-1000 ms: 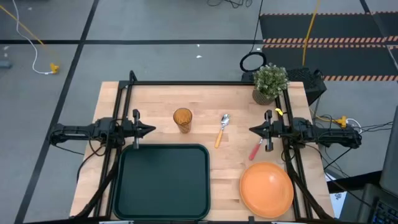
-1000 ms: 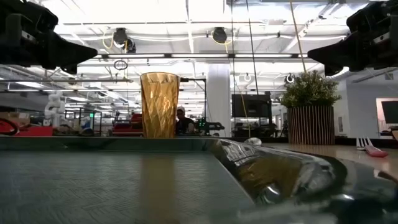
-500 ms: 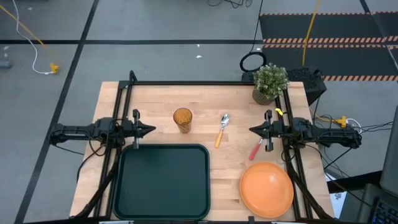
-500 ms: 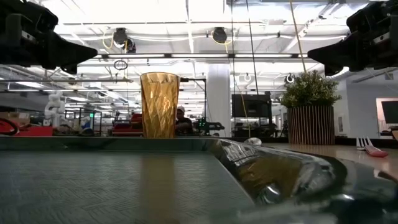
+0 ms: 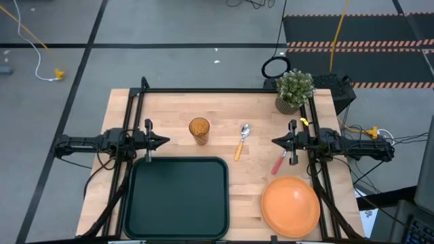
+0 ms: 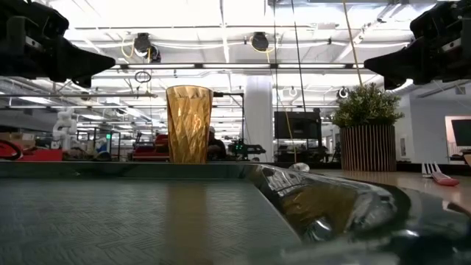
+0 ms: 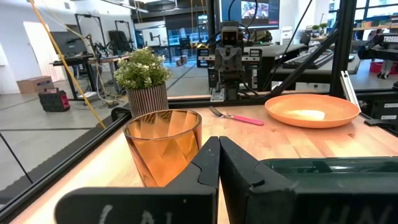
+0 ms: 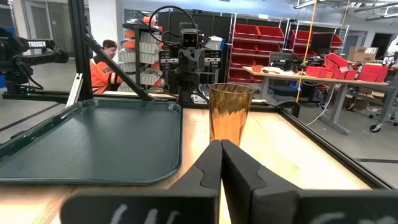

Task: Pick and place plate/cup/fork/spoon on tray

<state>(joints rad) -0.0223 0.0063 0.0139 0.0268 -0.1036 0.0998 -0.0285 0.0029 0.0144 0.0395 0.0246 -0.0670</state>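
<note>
The dark green tray (image 5: 178, 196) lies at the table's near left. The amber cup (image 5: 199, 130) stands upright beyond the tray's far edge. The spoon (image 5: 242, 141) lies at the table's middle, the fork (image 5: 280, 163) to its right. The orange plate (image 5: 291, 205) lies at the near right. My left gripper (image 5: 166, 141) is shut and empty above the table at the left, just left of the cup (image 7: 163, 151). My right gripper (image 5: 274, 141) is shut and empty at the right, above the fork's far end.
A potted green plant (image 5: 294, 90) stands at the table's far right corner. A black frame (image 5: 224, 90) runs along the table's far edge and sides. A person (image 8: 102, 65) in orange sits in the room beyond the table.
</note>
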